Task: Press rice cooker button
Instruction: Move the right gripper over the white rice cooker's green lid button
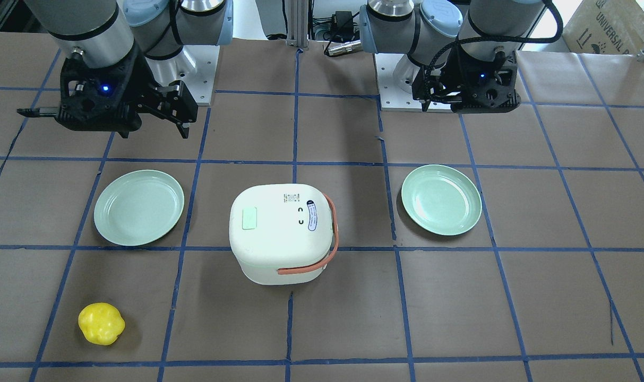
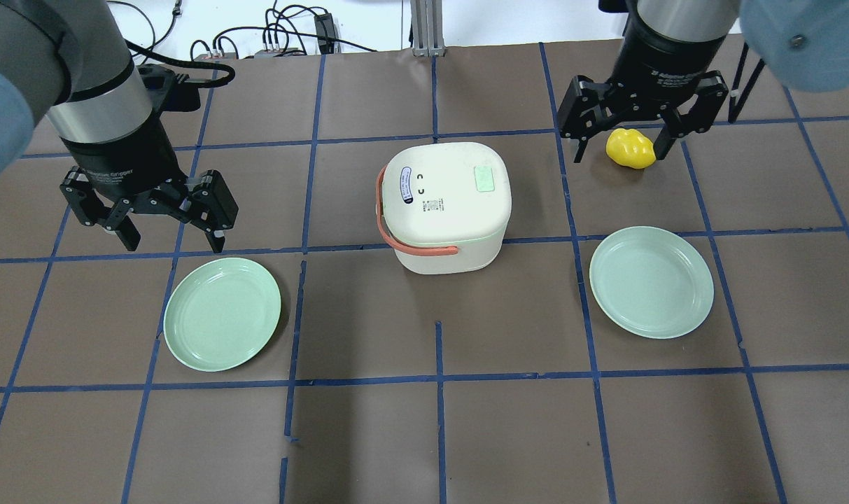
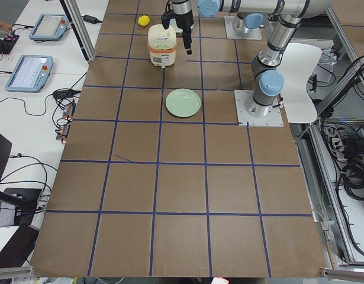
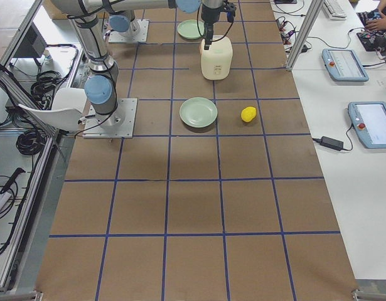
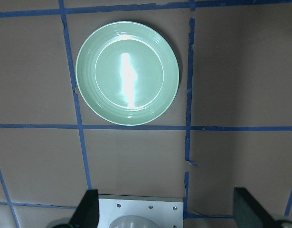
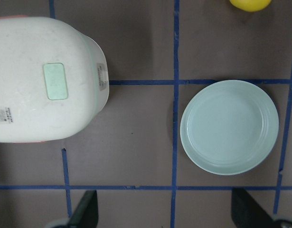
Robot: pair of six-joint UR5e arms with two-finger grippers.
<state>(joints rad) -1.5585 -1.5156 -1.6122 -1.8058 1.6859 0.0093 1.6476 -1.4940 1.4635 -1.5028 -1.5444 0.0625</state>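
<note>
table (image 2: 368, 434): brown sheet, blue tape grid. rice cooker (image 2: 444, 210) stands upright on it, lid shut, orange handle (image 2: 386, 224) folded down on the side toward the left pincer (image 2: 174, 245). The cooker sits between the two pincers and neither touches it.

left pincer: jaws spread wide, nothing held. right pincer (image 6: 165, 210): same, spread and empty. Both hang well above the table. The side views show that height; the overhead view doesn't.

Right wrist cam: cooker ahead-left of the right fingers (image 6: 86, 209), right plate (image 6: 230, 127) ahead-right, yellow lump (image 6: 250, 4) past the plate, cut by the frame edge. Overhead lines that lump up between the right fingertips, but the front view has it far from the pincer, so that's parallax and there's no contact.

Left wrist cam: left plate (image 5: 127, 72) ahead of the left fingers (image 5: 89, 206), grey mount plate (image 5: 141, 209) between them. The cooker shows in the right wrist cam only.

Buttons: pale green pad (image 2: 484, 179) on the lid, on the right pincer's side. small panel (image 6: 102, 77) on the cooker wall facing the right plate shows only in the right wrist cam; can't read it.
</note>
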